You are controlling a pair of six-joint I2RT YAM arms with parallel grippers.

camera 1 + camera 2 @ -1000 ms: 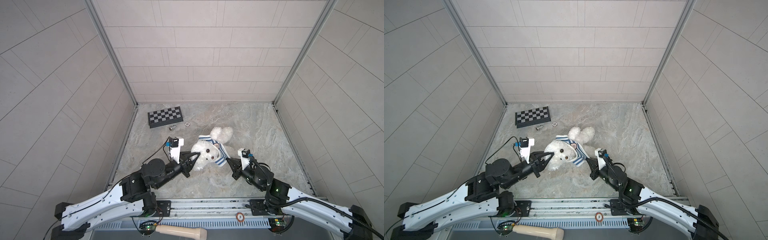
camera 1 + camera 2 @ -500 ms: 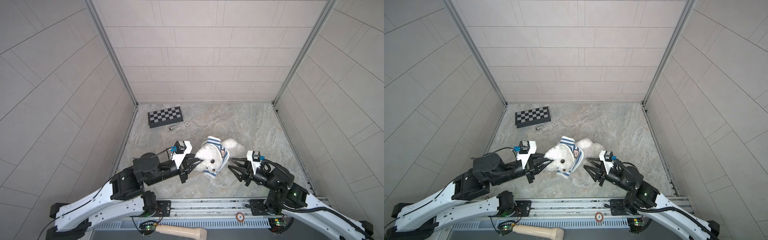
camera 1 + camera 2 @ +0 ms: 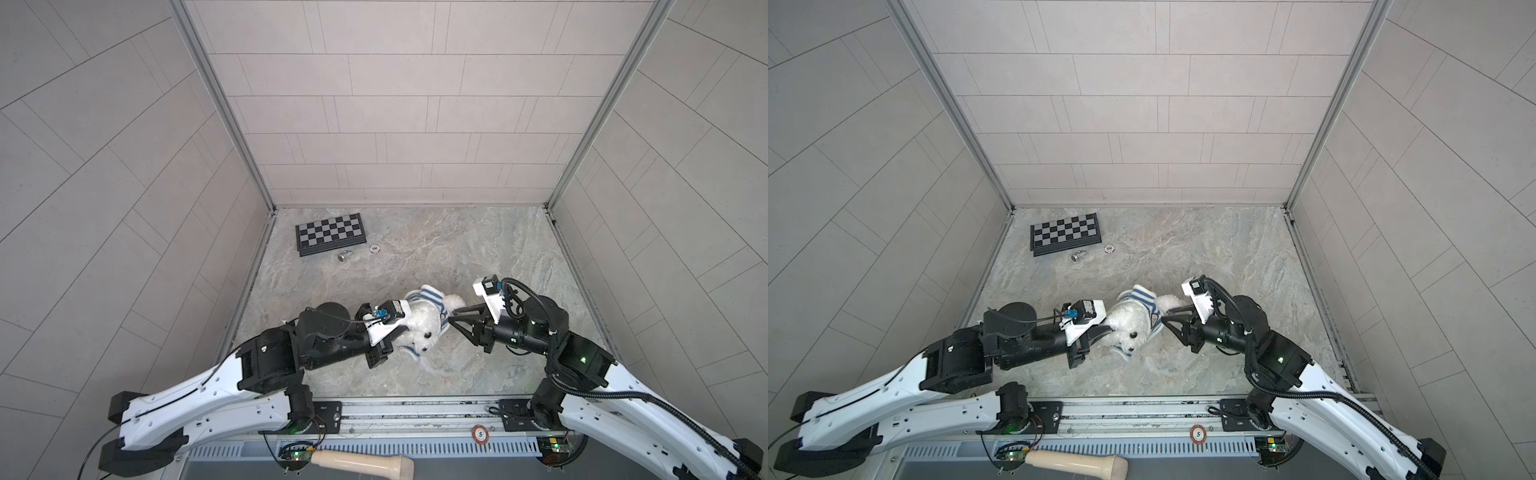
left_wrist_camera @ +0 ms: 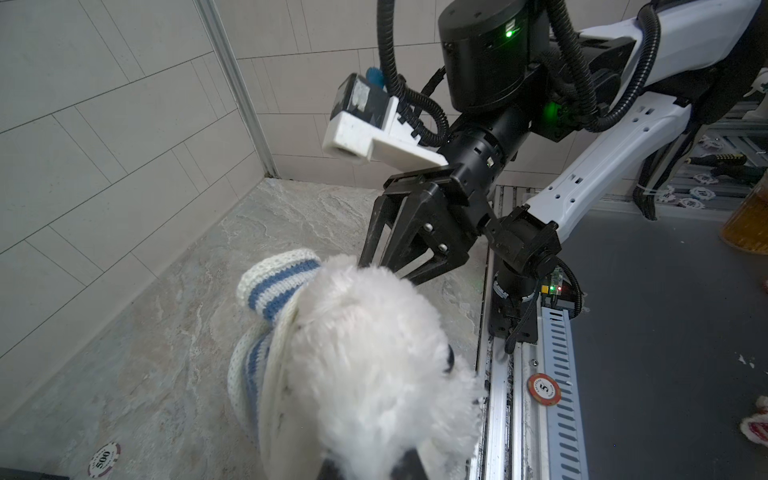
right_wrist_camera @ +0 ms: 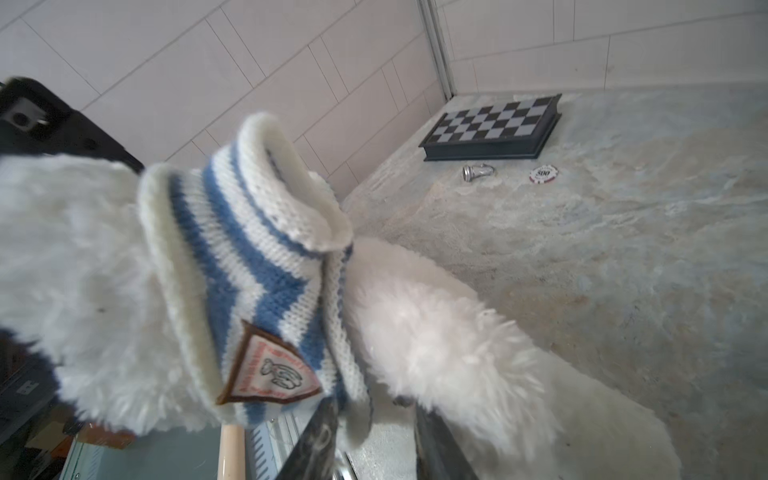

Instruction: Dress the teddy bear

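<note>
Left wrist view: right gripper [image 4: 382, 268] is hanging half-open, empty (left gripper [image 4: 370, 471] is clamping the teddy bear [image 4: 374, 353]). Ease shirt [image 4: 276, 286] down evenly.

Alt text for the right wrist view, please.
A fluffy white teddy bear fills the foreground, a blue-and-white striped knit shirt bunched around it. Behind, on the marble table, lie a chessboard, a small metal piece and a poker chip.

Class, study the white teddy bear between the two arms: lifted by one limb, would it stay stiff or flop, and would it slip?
Probably floppy: the teddy bear is soft plush and one limb sags loosely. Likely light, being mostly fluff. Shaggy fur and the knitted shirt should resist slipping.
</note>
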